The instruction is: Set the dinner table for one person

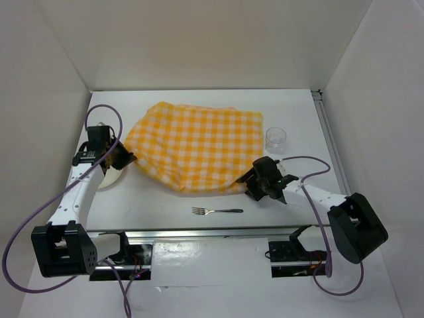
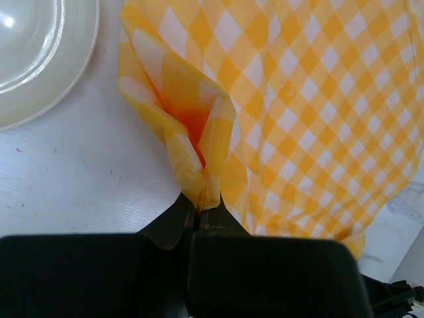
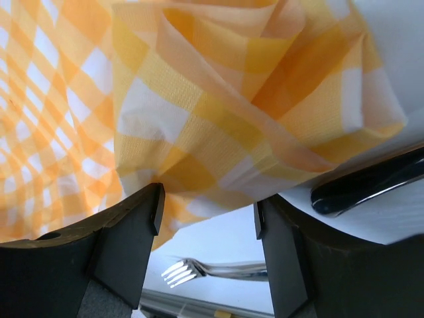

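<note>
The large white rectangular tabletop (image 1: 152, 202) with metal rails stretches out before both arms. A yellow-and-white checked cloth (image 1: 195, 149) lies rumpled across its middle. The left gripper (image 2: 199, 207) is pressed together, pinching the cloth's left corner into a fold beside a round cream plate (image 2: 40, 59). The right gripper (image 3: 207, 209) stands spread at the cloth's bunched right corner, clamping nothing. A silver metal fork (image 1: 217, 211) lies near the front edge, and a clear glass (image 1: 275, 140) stands just right of the cloth.
</note>
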Controlling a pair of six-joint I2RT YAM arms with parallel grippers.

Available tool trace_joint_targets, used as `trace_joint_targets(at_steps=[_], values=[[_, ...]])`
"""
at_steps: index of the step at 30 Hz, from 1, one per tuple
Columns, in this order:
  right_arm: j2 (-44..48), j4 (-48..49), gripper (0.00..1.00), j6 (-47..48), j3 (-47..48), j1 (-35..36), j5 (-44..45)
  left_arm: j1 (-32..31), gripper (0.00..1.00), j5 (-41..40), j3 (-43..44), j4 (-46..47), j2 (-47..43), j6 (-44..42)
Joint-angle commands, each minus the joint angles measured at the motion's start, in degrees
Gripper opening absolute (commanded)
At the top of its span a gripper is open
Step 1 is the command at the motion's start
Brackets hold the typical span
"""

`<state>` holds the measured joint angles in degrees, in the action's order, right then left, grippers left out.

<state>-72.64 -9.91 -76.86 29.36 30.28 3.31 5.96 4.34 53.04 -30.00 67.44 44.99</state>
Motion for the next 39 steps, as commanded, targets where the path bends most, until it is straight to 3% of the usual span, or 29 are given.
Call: trace_joint_targets(at_steps=[1, 3, 6, 9, 10, 12, 16, 19, 20, 22, 23, 26, 29, 35, 39], values=[[-0.31, 1.30, 0.68, -0.75, 2.01, -0.66, 4.59, -0.07, 0.00, -0.47, 2.34, 0.29, 0.50, -1.05], [-0.31, 2.34, 0.68, -1.27, 1.23, -1.27, 6.00, -0.07, 0.00, -0.47, 2.34, 0.29, 0.50, -1.05], [-1.97, 4.81, 0.58, -1.27, 1.22, -2.68, 6.01, -0.07, 0.00, -0.47, 2.34, 0.29, 0.50, -1.05], [-5.05, 4.81, 0.38, -0.75, 3.50, -2.69, 5.48, -0.07, 0.00, -0.47, 2.34, 0.29, 0.50, -1.05], [-5.58, 4.81, 0.20, -0.75, 4.72, -2.69, 5.48, -0.07, 0.00, -0.47, 2.34, 0.29, 0.50, -1.05], [-6.10, 4.81, 0.02, -0.04, 6.40, -2.69, 5.48, -0.07, 0.00, -0.47, 2.34, -0.24, 0.50, -1.05], [-5.49, 4.90, 0.00, 7.83, 14.65, -4.35, 7.24, -0.07, 0.00, 1.10, 7.67, -0.24, 3.47, 0.00], [-10.84, 4.90, 0.00, 13.38, 29.57, -9.79, 4.88, 0.46, 0.00, 5.49, 16.45, -1.02, 9.79, 0.01], [-12.59, 4.90, 0.00, 17.06, 39.18, -12.41, 3.82, 0.46, 0.00, 8.12, 25.10, -1.64, 15.56, -0.51], [-18.48, 4.38, 0.00, 19.46, 49.34, -15.07, 1.01, 1.86, 0.00, 9.98, 35.85, -6.00, 21.91, -1.39], [-19.98, 3.85, 0.00, 21.12, 58.35, -17.08, 1.00, 2.74, 0.00, 13.03, 47.57, -8.04, 27.69, -1.40], [-21.67, 7.09, 0.00, 24.29, 65.19, -20.16, -1.11, 6.78, 0.00, 19.11, 61.00, -8.42, 30.82, -0.79], [-17.99, 9.20, 0.00, 25.97, 63.20, -22.28, -3.74, 11.70, 0.00, 23.33, 59.31, -3.68, 28.28, 0.79], [-6.38, 13.16, 0.00, 24.57, 42.65, -26.31, -9.01, 17.77, 0.00, 31.68, 47.19, 1.96, 22.84, 1.59], [-4.88, 11.15, 0.00, 26.15, 46.81, -26.86, -9.55, 19.70, 0.00, 33.80, 47.41, 3.37, 21.59, 1.59]])
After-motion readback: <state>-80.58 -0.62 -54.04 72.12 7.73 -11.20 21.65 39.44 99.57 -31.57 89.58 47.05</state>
